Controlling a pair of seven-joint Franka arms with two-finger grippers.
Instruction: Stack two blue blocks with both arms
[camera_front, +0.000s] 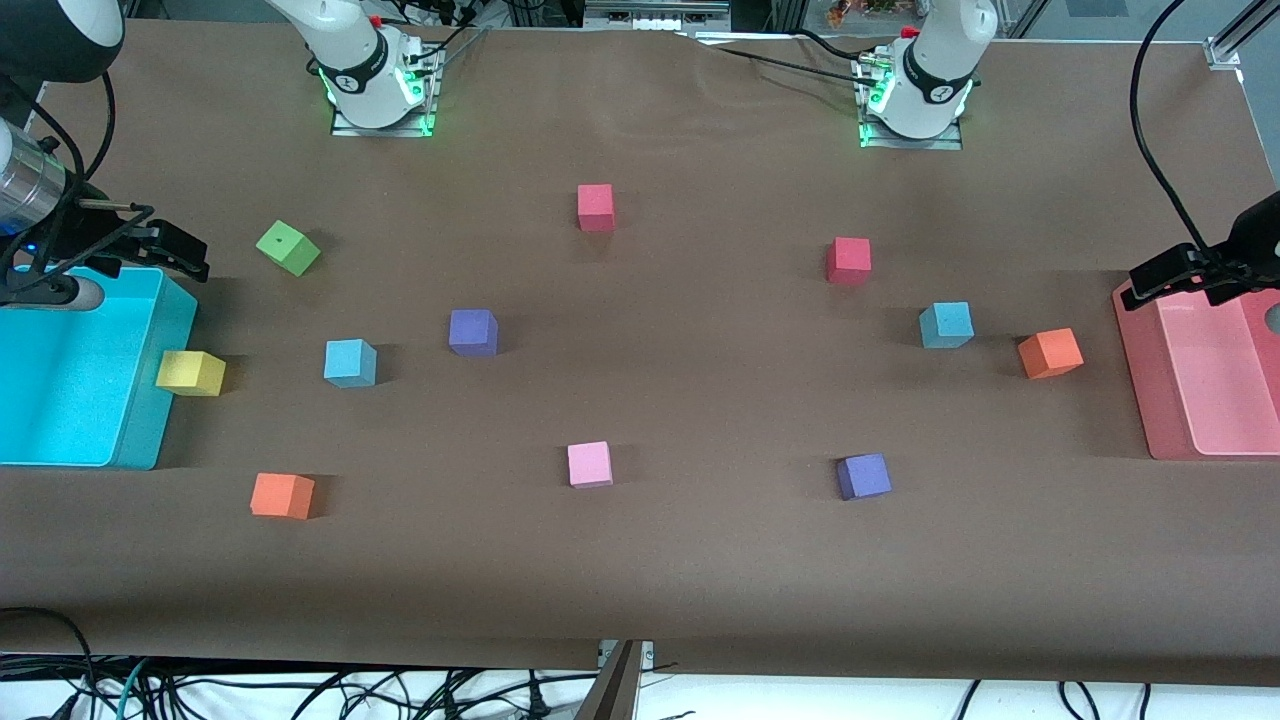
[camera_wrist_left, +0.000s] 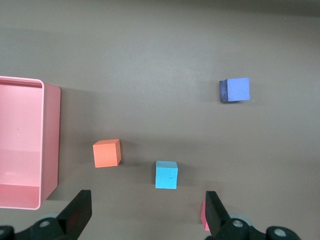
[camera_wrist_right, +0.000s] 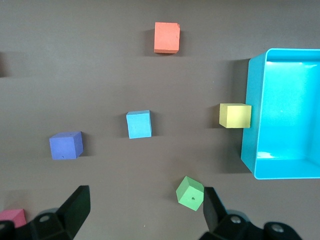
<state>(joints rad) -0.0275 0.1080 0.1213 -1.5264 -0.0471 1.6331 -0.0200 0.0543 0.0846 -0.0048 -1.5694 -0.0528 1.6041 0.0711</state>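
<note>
robotics lab | bench-mounted arm bases (camera_front: 375, 85) | loose cables (camera_front: 300, 690) | brown-covered table (camera_front: 640, 560)

I find no text, label, brand or number that I can read in any view. The blocks, the bins and the table cover are all plain, without any printed sign.

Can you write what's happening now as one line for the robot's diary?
phase: start | left claw: open, empty, above pink bin | right claw: open, empty, above cyan bin | blue blocks: apart, unstacked on table
</note>
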